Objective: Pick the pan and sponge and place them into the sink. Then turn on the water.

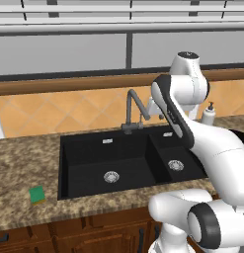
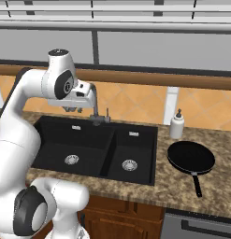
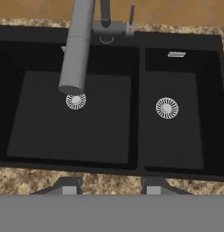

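The black pan (image 2: pixel 191 158) lies on the counter right of the sink (image 2: pixel 51 128), its handle pointing toward the front edge. The green-topped sponge (image 1: pixel 37 194) rests on the counter left of the sink (image 1: pixel 64 168). My gripper (image 2: pixel 72 110) hangs above the sink's front edge, in front of the dark grey faucet (image 2: pixel 94 105). In the hand view the gripper (image 3: pixel 109 186) looks down into both basins, open, with nothing between its fingertips (image 3: pixel 68 186). The faucet spout (image 3: pixel 77 50) reaches over the left drain (image 3: pixel 75 101). No water runs.
A white soap dispenser (image 2: pixel 176 125) stands behind the pan, near the tiled wall. The faucet's thin lever (image 3: pixel 131 16) rises at the right of its base. Both basins hold nothing but their silver drains (image 3: pixel 167 108). My own arm crosses over the right basin (image 1: pixel 175 165).
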